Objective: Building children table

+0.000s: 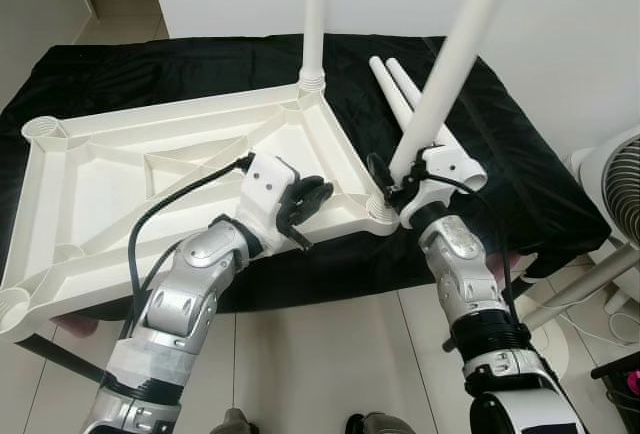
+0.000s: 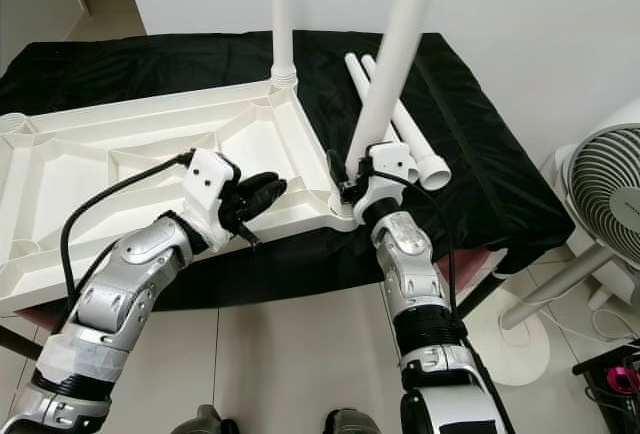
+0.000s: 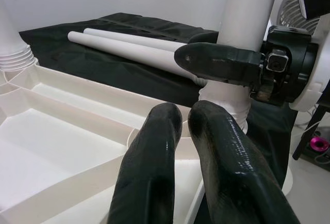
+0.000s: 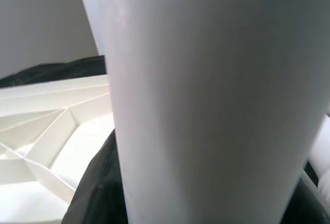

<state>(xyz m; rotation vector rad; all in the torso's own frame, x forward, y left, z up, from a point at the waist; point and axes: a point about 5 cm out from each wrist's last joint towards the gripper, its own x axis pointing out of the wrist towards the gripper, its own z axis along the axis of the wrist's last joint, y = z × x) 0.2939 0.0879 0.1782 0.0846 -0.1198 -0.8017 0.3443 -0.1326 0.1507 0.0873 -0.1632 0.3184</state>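
Silver jointed arms with white wrist housings, black cables looping off them, glossy black fingers on the left end effector [image 1: 306, 206], pretty chunky overall.

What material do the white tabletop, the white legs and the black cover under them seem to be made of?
Tabletop: looks like moulded plastic, matte white, judging by the ribbed underside and round corner sockets.
Leg held by the right gripper, leg: likely the same plastic, a smooth tube with a soft sheen; metal under paint cannot be ruled out.
Black cover: seems thin fabric or sheet, slightly glossy, with wrinkles and folds.
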